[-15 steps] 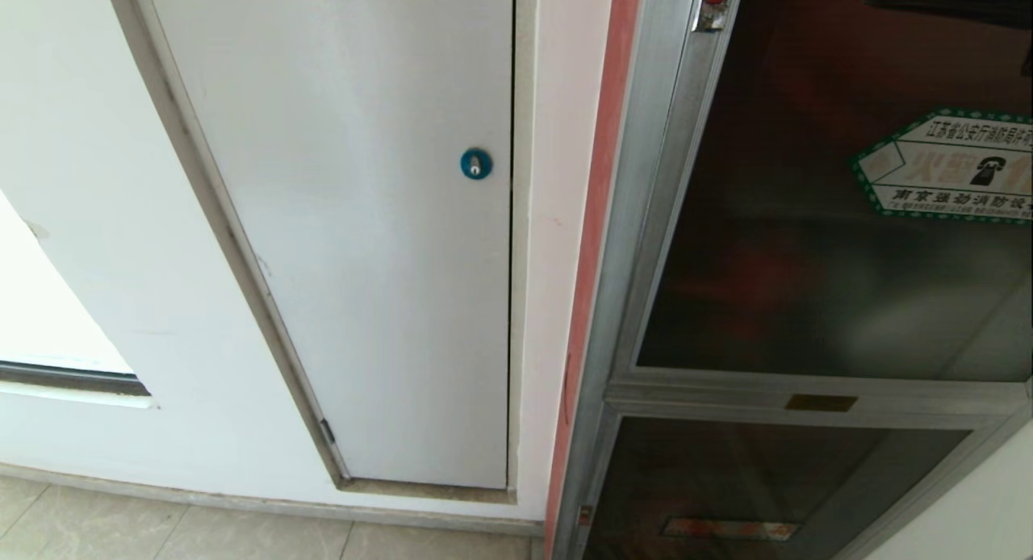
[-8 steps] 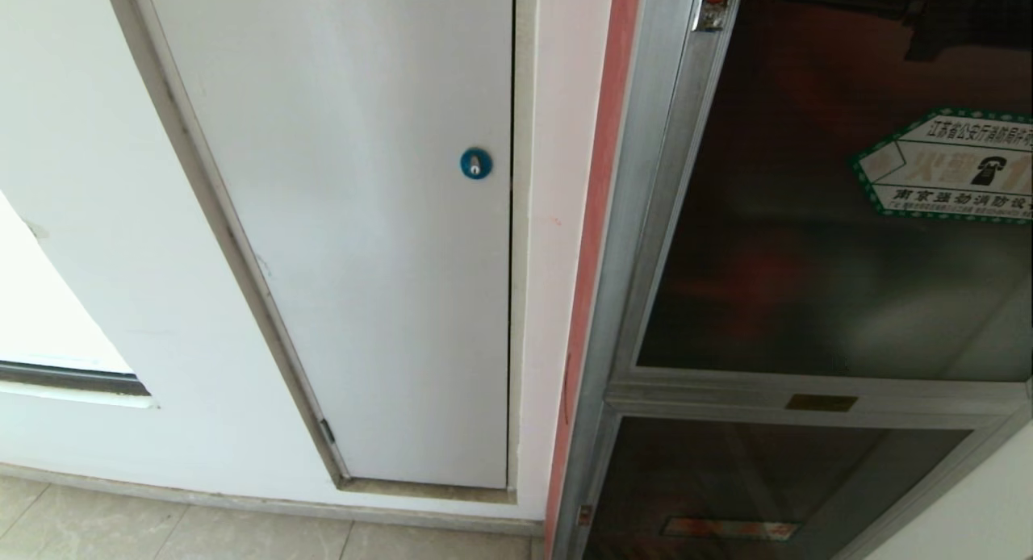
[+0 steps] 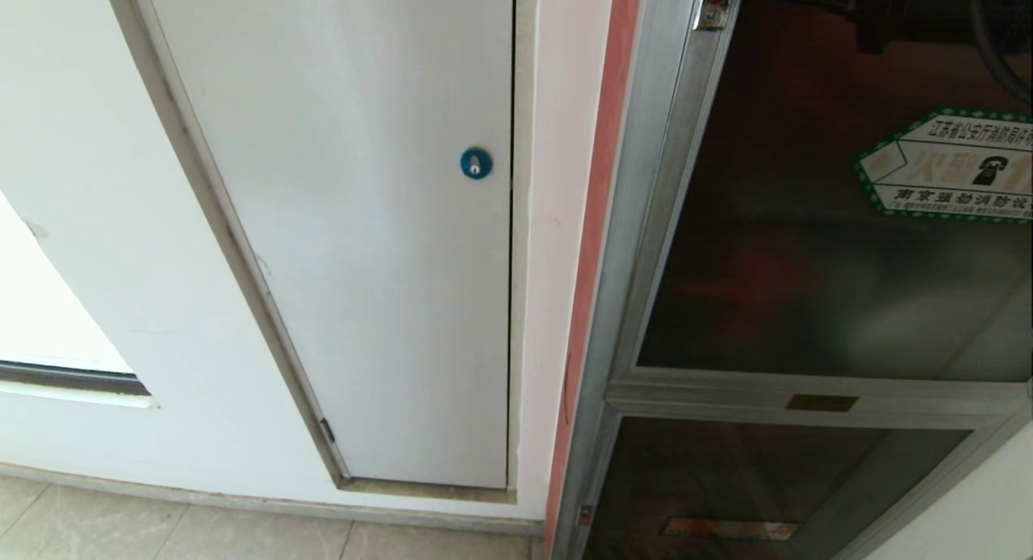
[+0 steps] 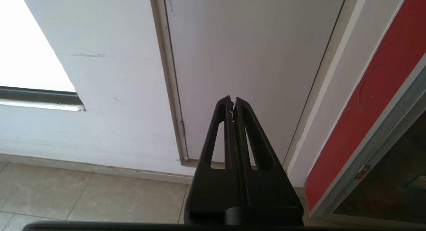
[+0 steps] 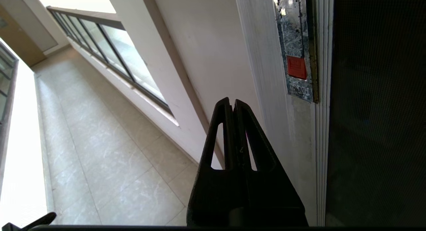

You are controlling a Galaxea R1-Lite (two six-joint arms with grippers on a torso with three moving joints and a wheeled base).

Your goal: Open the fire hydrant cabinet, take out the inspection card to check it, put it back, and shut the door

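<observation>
The fire hydrant cabinet (image 3: 646,221) stands at the right of the head view, silver-framed with red edging. Its upper door (image 3: 807,245) of dark glass is closed and bears a green-bordered sticker (image 3: 952,169). My right arm (image 3: 888,3) shows as a dark shape along the top edge, reaching toward the latch (image 3: 712,3). In the right wrist view my right gripper (image 5: 233,102) is shut and empty, close to the door frame, a little short of the latch plate with its red button (image 5: 296,68). My left gripper (image 4: 233,99) is shut, parked low before the white wall. The inspection card is hidden.
A white panel door with a blue lock (image 3: 476,163) is set in the wall left of the cabinet. A smaller lower glass panel (image 3: 767,479) sits under the upper door. A window (image 3: 48,318) is at the far left, above the tiled floor (image 3: 242,536).
My right arm has come further into the top right of the head view, moving left toward the latch. The cabinet door and the left arm have not moved.
</observation>
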